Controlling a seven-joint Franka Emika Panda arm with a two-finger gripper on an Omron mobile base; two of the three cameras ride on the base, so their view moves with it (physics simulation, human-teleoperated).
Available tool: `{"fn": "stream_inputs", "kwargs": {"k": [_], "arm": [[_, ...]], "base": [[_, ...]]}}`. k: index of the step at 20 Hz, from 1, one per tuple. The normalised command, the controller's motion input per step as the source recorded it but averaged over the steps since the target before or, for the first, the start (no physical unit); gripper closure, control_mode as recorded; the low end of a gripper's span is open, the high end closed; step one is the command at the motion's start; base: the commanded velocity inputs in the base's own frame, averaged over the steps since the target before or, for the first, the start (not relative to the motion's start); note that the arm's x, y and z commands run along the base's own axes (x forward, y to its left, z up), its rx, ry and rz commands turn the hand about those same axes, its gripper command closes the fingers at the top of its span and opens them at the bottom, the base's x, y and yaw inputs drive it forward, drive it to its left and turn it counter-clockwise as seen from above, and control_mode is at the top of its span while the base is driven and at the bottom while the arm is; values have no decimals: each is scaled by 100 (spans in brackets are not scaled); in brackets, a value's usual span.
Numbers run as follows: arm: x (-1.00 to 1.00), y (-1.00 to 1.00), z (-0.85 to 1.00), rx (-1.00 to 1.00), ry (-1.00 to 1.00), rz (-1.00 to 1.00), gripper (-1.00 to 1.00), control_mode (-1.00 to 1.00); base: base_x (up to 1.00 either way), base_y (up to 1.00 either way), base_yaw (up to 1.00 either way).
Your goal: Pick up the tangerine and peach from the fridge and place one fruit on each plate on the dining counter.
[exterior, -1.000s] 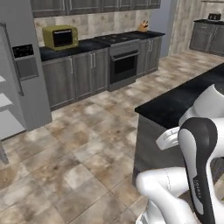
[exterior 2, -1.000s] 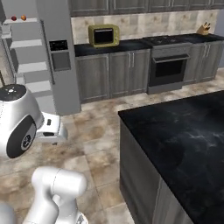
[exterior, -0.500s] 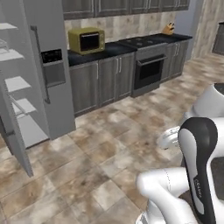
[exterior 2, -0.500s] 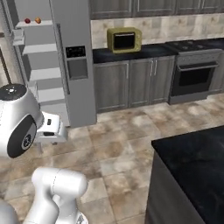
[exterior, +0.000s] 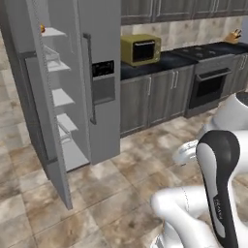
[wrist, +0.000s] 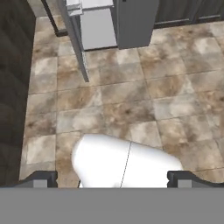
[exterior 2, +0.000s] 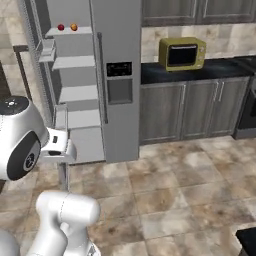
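Here, in the left base view, the tall grey fridge (exterior: 80,82) stands open at the left, its pale inner shelves showing, and a small orange fruit (exterior: 42,29) peeks out on the top shelf. A yellow-green microwave (exterior: 141,49) sits on the dark wall desk (exterior: 169,60) to its right, with a steel oven (exterior: 210,87) beyond.

In the right base view, two small fruits rest near each other on the top fridge shelf: a dark red ball (exterior 2: 61,27) and, to its right, a round orange one (exterior 2: 74,27); whether that is the tangerine or the peach is too small to tell.

In the hand view, the hand (wrist: 113,178) points down at mottled brown floor tiles (wrist: 166,96), fingertips spread wide apart and holding nothing. The fridge's foot lies at that view's top, so the fruit sits well away, ahead and high above the hand.
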Motion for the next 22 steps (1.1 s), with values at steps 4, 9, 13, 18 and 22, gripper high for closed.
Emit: {"fn": "stream_inputs", "kwargs": {"k": [4,9,13,18,22], "arm": [[0,0,0,0,0,0,-100,100],[0,0,0,0,0,0,-100,100],[0,0,0,0,0,0,-100,100],[0,0,0,0,0,0,-100,100],[0,0,0,0,0,0,-100,100]], "base": [[100,36,42],[100,7,30],[100,-38,18],[94,-32,18],[41,-24,40]]}}
